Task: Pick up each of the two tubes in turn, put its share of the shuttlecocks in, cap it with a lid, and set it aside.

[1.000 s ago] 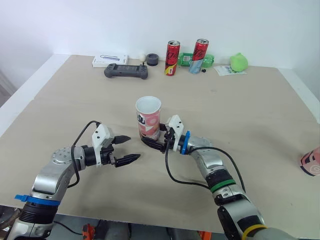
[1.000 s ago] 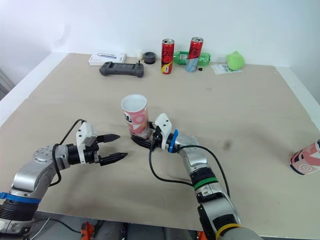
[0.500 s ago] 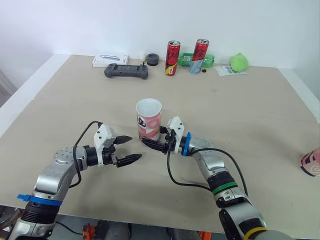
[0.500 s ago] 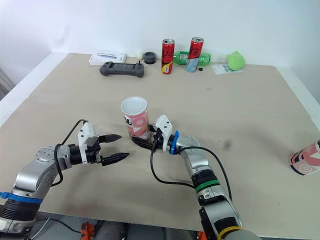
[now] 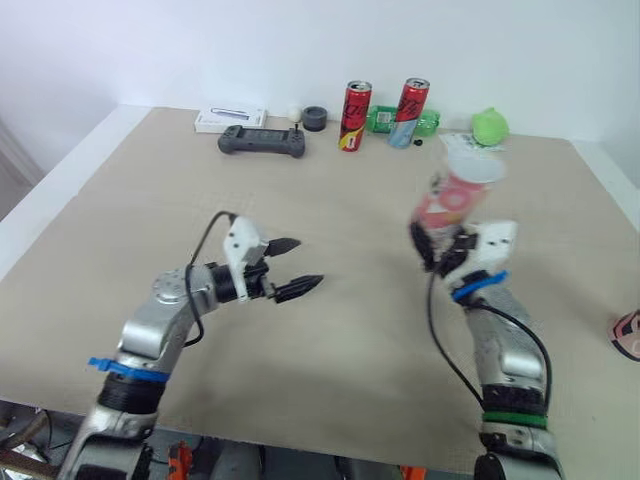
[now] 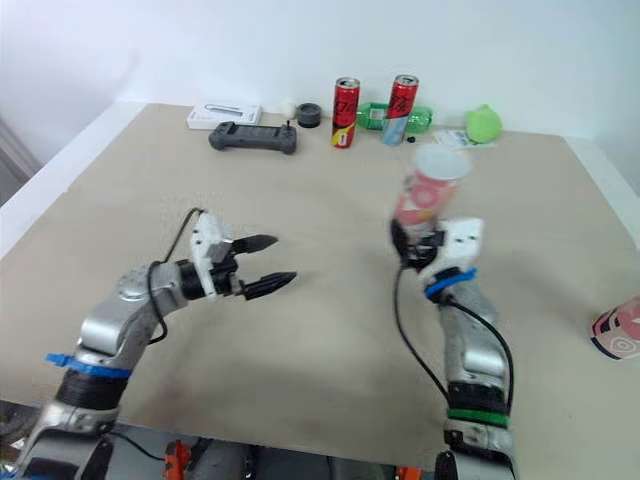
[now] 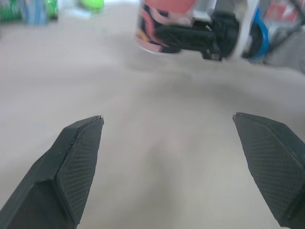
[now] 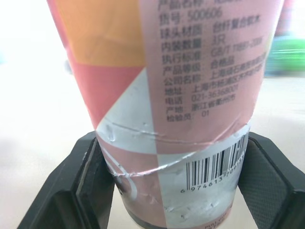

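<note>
The tube (image 8: pixel 181 95) is wearing pink, orange and white patches with a black barcode (image 8: pixel 214 174); the tabletop (image 5: pixel 350 330) is showing plain beige.

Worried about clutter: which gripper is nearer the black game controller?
Left. The left gripper hovers open in front of the controller; the right gripper, holding the tube, is farther right.

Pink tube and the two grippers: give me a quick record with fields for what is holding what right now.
held item: pink tube, tilted, off the table
right gripper: shut on the pink tube's lower end
left gripper: open, empty, above the table
second tube: standing at the table's right edge
</note>
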`<state>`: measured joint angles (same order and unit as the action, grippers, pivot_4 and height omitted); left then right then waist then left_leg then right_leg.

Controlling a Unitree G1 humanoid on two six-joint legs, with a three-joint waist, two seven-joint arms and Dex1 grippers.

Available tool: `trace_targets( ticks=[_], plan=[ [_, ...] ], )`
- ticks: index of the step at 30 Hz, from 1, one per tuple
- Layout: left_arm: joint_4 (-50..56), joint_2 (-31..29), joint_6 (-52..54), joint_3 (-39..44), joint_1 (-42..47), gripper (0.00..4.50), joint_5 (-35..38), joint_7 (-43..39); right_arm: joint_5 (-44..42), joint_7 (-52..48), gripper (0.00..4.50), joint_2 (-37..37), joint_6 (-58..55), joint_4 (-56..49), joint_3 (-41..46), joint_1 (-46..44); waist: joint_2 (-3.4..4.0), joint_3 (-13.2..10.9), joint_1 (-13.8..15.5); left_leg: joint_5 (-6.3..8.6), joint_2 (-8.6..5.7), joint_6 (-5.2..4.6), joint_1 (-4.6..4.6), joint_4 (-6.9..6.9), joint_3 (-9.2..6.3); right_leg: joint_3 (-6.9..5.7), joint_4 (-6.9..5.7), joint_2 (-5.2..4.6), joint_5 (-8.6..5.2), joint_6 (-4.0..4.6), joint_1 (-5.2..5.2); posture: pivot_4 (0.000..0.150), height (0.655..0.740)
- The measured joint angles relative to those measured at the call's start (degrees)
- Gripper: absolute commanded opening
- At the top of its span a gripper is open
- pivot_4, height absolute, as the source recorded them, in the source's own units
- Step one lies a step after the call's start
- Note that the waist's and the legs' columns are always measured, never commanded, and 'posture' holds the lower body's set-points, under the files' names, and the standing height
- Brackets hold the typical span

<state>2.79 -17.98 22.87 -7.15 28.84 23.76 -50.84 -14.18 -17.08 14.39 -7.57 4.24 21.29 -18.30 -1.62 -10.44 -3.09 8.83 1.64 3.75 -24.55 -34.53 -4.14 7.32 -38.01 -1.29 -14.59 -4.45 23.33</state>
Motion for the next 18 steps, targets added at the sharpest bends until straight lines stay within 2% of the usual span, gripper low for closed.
trace_targets(
  ticks=[5,9,17,18],
  plan=[
    [-8.52,9.10,-3.69,-4.55,9.58,4.50,-1.95,0.18,1.15,13.87,3.69,2.52,0.24,2.56,10.23,1.64,0.03,0.02,0.03,0.00,-0.08,-0.02,0.04,-0.03,0.13,0.17,0.04,-0.04,0.03,-0.07,-0.02,0.150,0.7400],
    [-13.46,12.30,-6.62,-5.84,12.89,4.50,-3.51,-0.61,1.54,19.86,3.69,3.42,1.35,8.07,13.76,1.80,0.11,0.05,-0.72,0.00,-0.06,-0.05,0.11,0.04,0.13,0.18,0.04,-0.01,0.01,-0.04,-0.04,0.150,0.7400],
    [-15.79,12.60,-7.66,-6.34,13.07,4.50,-4.46,-1.76,-1.37,21.17,3.69,4.15,1.86,11.62,15.14,1.90,0.16,0.05,-1.55,-0.01,-0.07,-0.08,0.13,0.02,0.15,0.23,0.04,-0.01,0.03,-0.09,-0.10,0.150,0.7400],
    [-15.75,12.42,-7.66,-6.34,12.80,4.50,-4.57,-1.90,-1.49,21.17,3.98,4.15,1.91,11.56,15.13,2.03,0.16,0.05,-1.54,-0.01,-0.07,-0.08,0.14,0.02,0.15,0.22,0.04,-0.01,0.03,-0.09,-0.11,0.150,0.7400]
  ],
)
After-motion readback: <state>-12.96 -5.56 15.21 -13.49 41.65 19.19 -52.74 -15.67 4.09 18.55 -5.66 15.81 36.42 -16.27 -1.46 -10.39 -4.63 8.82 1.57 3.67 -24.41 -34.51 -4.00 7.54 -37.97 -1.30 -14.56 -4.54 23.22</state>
